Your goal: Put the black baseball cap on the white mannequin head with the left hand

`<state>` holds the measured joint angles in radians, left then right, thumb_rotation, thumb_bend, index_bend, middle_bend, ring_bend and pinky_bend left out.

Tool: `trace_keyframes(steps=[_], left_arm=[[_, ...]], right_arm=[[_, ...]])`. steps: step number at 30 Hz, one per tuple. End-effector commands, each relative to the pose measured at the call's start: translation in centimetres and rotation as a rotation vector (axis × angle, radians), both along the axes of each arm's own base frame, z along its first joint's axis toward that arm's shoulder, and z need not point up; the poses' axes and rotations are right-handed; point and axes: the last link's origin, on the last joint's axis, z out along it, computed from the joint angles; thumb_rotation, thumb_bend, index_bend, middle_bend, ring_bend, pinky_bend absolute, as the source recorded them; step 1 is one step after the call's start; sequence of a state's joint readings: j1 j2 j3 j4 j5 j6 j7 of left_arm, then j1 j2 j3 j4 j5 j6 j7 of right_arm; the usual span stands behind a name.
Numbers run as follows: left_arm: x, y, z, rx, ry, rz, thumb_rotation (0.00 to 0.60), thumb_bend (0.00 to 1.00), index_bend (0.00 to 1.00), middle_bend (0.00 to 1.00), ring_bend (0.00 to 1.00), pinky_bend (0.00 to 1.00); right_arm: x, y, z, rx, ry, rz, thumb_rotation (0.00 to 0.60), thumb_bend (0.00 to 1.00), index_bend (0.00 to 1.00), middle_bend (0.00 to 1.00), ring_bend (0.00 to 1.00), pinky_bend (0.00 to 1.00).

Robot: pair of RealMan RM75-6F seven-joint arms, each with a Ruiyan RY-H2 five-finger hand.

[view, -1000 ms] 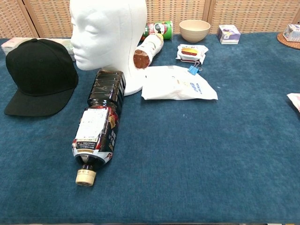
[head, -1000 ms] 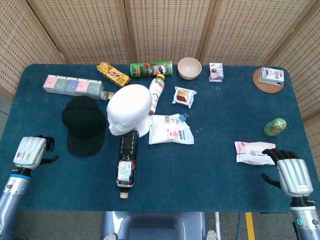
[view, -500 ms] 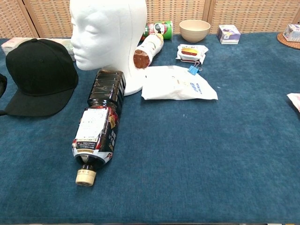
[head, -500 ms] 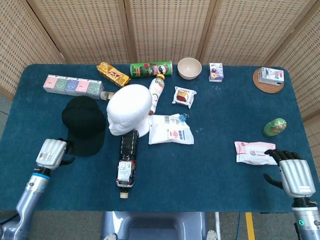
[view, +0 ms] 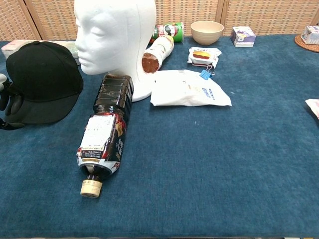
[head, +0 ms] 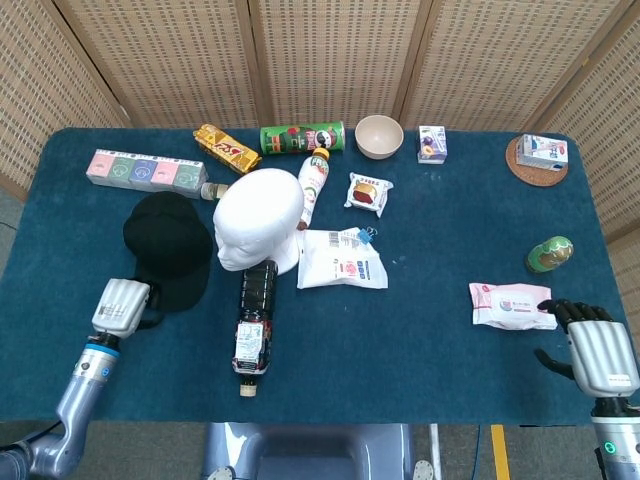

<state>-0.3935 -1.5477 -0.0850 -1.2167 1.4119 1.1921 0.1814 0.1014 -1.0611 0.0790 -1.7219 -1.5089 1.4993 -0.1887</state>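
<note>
The black baseball cap lies flat on the blue table, left of the white mannequin head, its brim toward the front edge. My left hand sits at the brim's front-left edge, fingers apart, touching or just short of it; it holds nothing. My right hand hovers open over the table's front right corner, beside a pink packet.
A dark bottle lies in front of the mannequin head. A white pouch lies to its right. Snack boxes, a green can, a bowl and a second bottle line the back.
My left hand has moved right and down from the table's left edge to the cap's brim. The right hand has drifted slightly to the right.
</note>
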Motion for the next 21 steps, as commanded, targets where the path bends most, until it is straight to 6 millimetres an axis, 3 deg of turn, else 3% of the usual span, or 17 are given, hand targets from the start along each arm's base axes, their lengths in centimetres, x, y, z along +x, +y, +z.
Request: trace_keyframes(steps=[1,17,21], left_arm=[[-0.1,0.1,-0.1,0.000,0.003,0.002,0.600,0.16,0.67,0.67,0.56,0.68],[-0.6,1.3,-1.0,0.025,0.021,0.015,0.600,0.16,0.67,0.67,0.56,0.68],[-0.6,1.7,-1.2,0.030,0.008,0.016,0.600,0.16,0.64,0.60,0.47,0.67]], right_arm=[[0.0,0.0,0.0,-0.002,-0.001,-0.001,0.600,0.15,0.33,0.39,0.40,0.39],[-0.1,0.2,0.3,-0.010,0.004,-0.014,0.600,0.15,0.33,0.39,0.40,0.39],[0.0,0.2,0.4,-0.012,0.005,-0.012,0.600,0.15,0.33,0.39,0.40,0.39]])
